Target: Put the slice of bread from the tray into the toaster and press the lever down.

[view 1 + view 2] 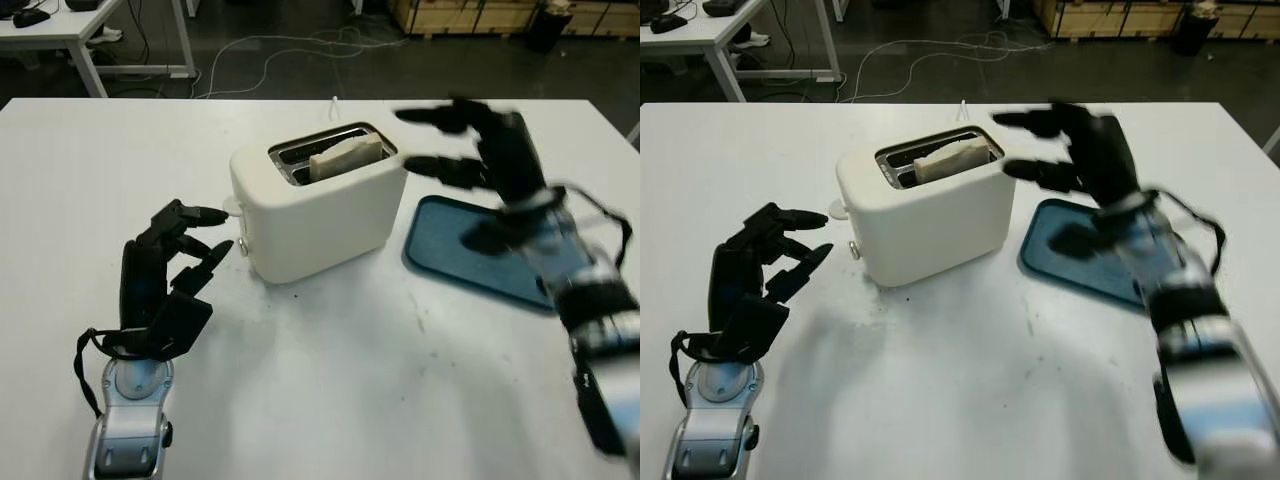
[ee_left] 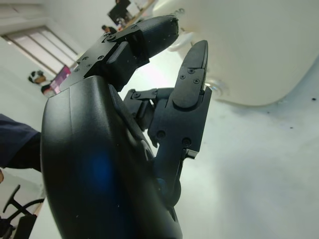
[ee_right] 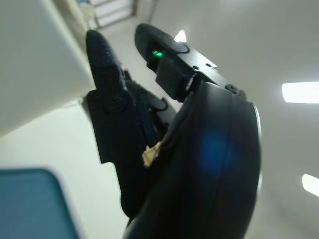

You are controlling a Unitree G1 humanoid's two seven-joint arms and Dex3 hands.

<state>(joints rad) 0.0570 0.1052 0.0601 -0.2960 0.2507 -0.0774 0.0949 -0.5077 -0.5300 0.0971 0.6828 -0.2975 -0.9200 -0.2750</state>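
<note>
a: where are the hands?
b: left hand (image 1: 165,275) sits empty, fingers loosely curled, near the lever (image 1: 231,209) on the toaster (image 1: 320,205) left end. right hand (image 1: 480,150) hangs empty above the tray (image 1: 440,235), right of the toaster.
a: and the bread (image 1: 345,157)?
b: upright in the slot. next, likely: one fingertip squarely on the lever, pressing straight down.
</note>
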